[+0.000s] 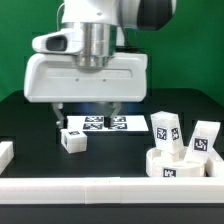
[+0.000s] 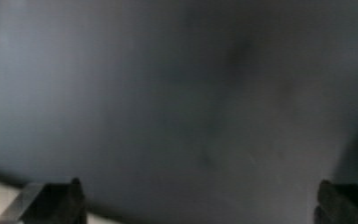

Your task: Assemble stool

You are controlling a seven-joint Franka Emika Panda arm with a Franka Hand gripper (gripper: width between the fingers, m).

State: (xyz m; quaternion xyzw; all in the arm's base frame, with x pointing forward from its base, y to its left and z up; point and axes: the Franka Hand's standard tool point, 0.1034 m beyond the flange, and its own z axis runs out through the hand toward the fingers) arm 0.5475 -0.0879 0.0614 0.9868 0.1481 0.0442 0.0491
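Observation:
The stool's round white seat (image 1: 180, 166) lies at the exterior view's right, near the front rail. Two blocky white legs (image 1: 165, 130) (image 1: 205, 138) stand in it, leaning outward. A third small leg (image 1: 72, 141) lies alone on the black table left of centre. My gripper (image 1: 87, 112) hangs open above the table, behind that lone leg. In the wrist view the gripper (image 2: 202, 205) shows two dark fingertips (image 2: 55, 205) far apart, with only blurred dark surface between them.
A long white border rail (image 1: 110, 190) runs along the front edge. A short white rail piece (image 1: 5, 152) sits at the exterior view's left. A green wall stands behind the table.

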